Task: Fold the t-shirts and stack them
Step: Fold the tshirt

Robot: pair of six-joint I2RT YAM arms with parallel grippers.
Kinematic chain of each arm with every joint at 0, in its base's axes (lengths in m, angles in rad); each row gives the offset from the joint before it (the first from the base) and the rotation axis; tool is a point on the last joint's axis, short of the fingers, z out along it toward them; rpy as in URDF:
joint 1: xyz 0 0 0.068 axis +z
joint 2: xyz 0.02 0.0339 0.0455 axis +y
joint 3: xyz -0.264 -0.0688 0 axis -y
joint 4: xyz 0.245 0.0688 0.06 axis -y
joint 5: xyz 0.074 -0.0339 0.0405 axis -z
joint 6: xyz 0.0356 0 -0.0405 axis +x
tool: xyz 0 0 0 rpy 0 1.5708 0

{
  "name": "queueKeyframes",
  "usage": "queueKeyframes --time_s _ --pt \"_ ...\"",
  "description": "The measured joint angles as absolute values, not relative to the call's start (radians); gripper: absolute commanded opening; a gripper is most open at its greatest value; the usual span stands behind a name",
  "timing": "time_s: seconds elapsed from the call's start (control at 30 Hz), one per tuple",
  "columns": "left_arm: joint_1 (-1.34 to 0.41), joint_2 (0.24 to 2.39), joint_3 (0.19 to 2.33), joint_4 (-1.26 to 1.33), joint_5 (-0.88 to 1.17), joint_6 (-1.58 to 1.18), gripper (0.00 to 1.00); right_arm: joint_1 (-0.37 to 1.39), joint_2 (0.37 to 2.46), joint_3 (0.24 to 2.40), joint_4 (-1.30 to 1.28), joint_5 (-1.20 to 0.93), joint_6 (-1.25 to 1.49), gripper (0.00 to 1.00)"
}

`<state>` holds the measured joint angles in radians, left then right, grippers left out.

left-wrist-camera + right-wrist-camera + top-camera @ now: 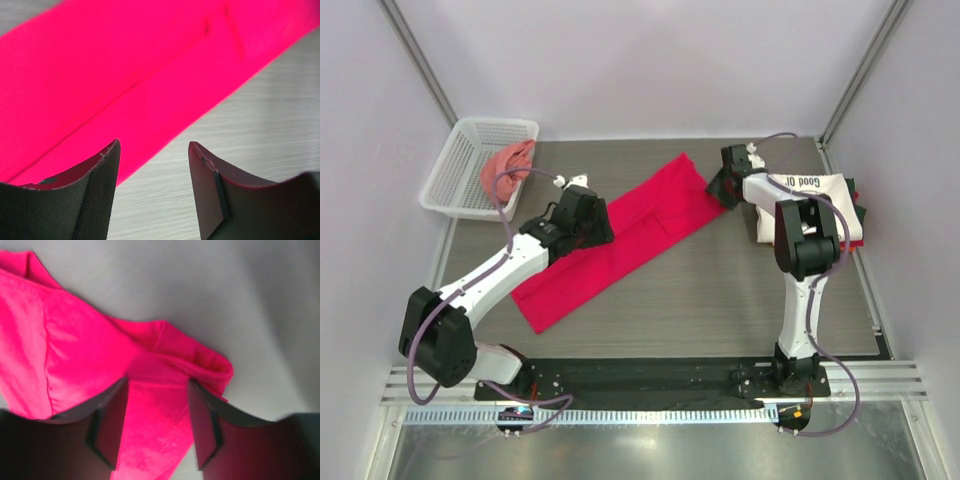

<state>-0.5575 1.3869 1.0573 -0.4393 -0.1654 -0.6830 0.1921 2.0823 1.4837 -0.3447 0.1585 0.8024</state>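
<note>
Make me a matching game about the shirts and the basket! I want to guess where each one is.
Things:
1. red shirt
2. white shirt
3. basket
4. orange shirt

Places:
A. inside the basket
B. far left corner
C. right side, black letters on it
D. spread out long across the middle

Right pairs: 1-D, 2-C, 3-B, 4-A

The crimson-red t-shirt (620, 235) is plain all over. The white t-shirt (815, 190) near it carries black lettering. The basket (455, 170) is white mesh; the salmon-orange t-shirt (508, 165) in it is plain. The worktop (720, 290) is grey, finely streaked.
</note>
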Motion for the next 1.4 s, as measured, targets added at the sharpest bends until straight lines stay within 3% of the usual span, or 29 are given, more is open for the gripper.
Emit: queueKeyframes --time_s 0.07,0.2,0.37,0.5,0.8,0.9,0.93,1.0,1.13,1.4 --pt "-0.570 1.386 1.044 -0.470 -0.186 -0.667 0.58 0.192 2.156 1.596 -0.326 0.124 0.780 0.72" --pt "-0.657 1.378 1.019 -0.494 -0.242 -0.625 0.59 0.192 2.119 1.593 -0.328 0.090 0.728 0.76" --pt "-0.787 1.356 0.987 -0.533 -0.331 -0.597 0.58 0.192 1.935 1.424 -0.284 0.057 0.685 0.73" --pt "-0.870 1.356 0.970 -0.587 -0.403 -0.594 0.55 0.192 1.830 1.288 -0.206 0.002 0.698 0.63" --pt "-0.913 1.405 0.898 -0.653 -0.473 -0.595 0.51 0.195 1.905 1.155 -0.101 -0.065 0.784 0.60" --pt "-0.913 1.415 0.880 -0.662 -0.478 -0.599 0.50 0.195 1.921 1.158 -0.064 -0.054 0.802 0.52" --pt "-0.913 1.415 0.872 -0.663 -0.479 -0.603 0.50 0.196 1.932 1.166 -0.060 -0.049 0.810 0.41" --pt "-0.913 1.415 0.854 -0.664 -0.479 -0.616 0.50 0.196 1.967 1.201 -0.051 -0.030 0.819 0.34" --pt "-0.920 1.412 0.816 -0.667 -0.477 -0.642 0.50 0.194 2.048 1.292 -0.051 -0.007 0.838 0.02" --pt "-0.979 1.370 0.800 -0.675 -0.450 -0.680 0.51 0.148 2.238 1.590 -0.123 0.001 0.826 0.02"
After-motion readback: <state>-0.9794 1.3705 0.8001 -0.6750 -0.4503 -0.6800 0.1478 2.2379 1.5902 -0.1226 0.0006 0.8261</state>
